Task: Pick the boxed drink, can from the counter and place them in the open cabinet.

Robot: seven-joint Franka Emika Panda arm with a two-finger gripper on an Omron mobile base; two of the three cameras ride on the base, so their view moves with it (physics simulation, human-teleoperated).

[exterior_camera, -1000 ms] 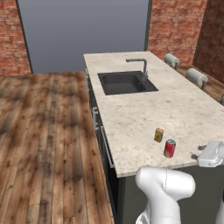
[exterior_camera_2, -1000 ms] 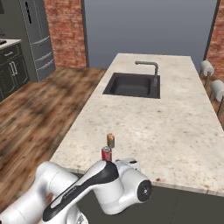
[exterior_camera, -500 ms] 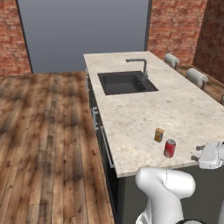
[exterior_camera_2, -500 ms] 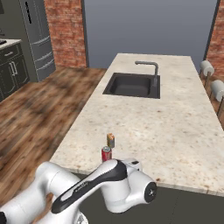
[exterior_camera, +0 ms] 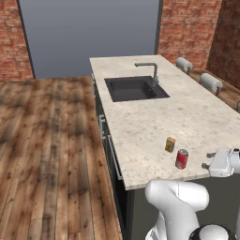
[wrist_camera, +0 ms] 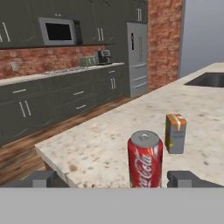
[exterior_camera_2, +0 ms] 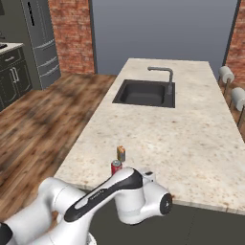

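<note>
The red can (wrist_camera: 145, 159) stands upright on the beige counter (wrist_camera: 100, 144), near its front edge. It sits level with my gripper (wrist_camera: 113, 179), just ahead of it and right of the middle of the gap. The jaws are open, wide apart, holding nothing. The orange-yellow boxed drink (wrist_camera: 175, 133) stands just behind the can, apart from it. From the left base view, my gripper (exterior_camera: 207, 160) hovers right of the can (exterior_camera: 181, 159) and the boxed drink (exterior_camera: 170, 144). The right base view shows the can (exterior_camera_2: 116, 166) and boxed drink (exterior_camera_2: 121, 153) above my forearm. I cannot tell which dark cabinet is the open cabinet.
A dark sink (exterior_camera: 135, 88) with a curved faucet (exterior_camera: 152, 70) is set into the counter's far half. Two pale cylinders (exterior_camera_2: 225, 74) (exterior_camera_2: 238, 97) stand along its right side. Dark drawer units (wrist_camera: 65, 98), a microwave (wrist_camera: 57, 30) and a steel fridge (wrist_camera: 138, 57) line the far wall across the wooden floor (exterior_camera: 47, 140).
My forearm and elbow have rolled to the right in the right base view, and the hand has edged slightly up. The can and the boxed drink have not moved.
</note>
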